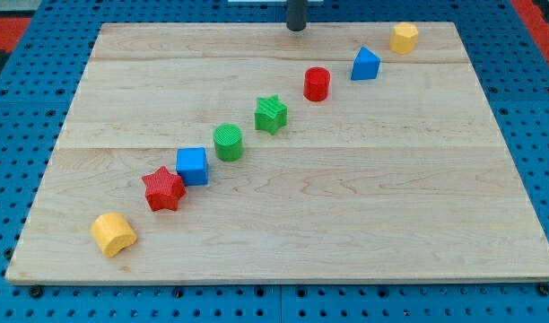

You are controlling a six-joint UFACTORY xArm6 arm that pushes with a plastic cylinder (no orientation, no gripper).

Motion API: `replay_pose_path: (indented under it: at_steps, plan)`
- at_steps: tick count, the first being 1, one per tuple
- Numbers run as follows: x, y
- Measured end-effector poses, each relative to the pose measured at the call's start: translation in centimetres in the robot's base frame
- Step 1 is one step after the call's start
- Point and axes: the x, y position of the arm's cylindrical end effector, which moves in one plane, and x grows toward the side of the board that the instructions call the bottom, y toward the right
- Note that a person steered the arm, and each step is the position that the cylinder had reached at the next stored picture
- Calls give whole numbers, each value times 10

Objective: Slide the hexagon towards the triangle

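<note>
Yellow hexagon block (404, 37) sits near the wooden board's (346, 215) top-right corner, just beside the blue triangle block (365, 65) at its lower left, apart. Open board lies below. My tip (296, 27), a bare rod holding nothing, stands at the top edge, near its middle.

**No readable markings**

No text, label, brand, number or sign can be read anywhere in the camera view — not on the wooden board (283, 224), which shows only bare grain, nor on any of the coloured blocks lying across it. The blue pegboard surface (23, 99) around the board carries only rows of holes — no printing shows there either.
</note>
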Motion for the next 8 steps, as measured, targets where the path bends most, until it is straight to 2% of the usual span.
replay_pose_path:
  at_steps: [2, 3, 4, 5, 6, 8]
  plan:
    - [-3, 49]
    - [-2, 108]
    - [-3, 116]
    - [6, 176]
    - [17, 207]
    - [88, 174]
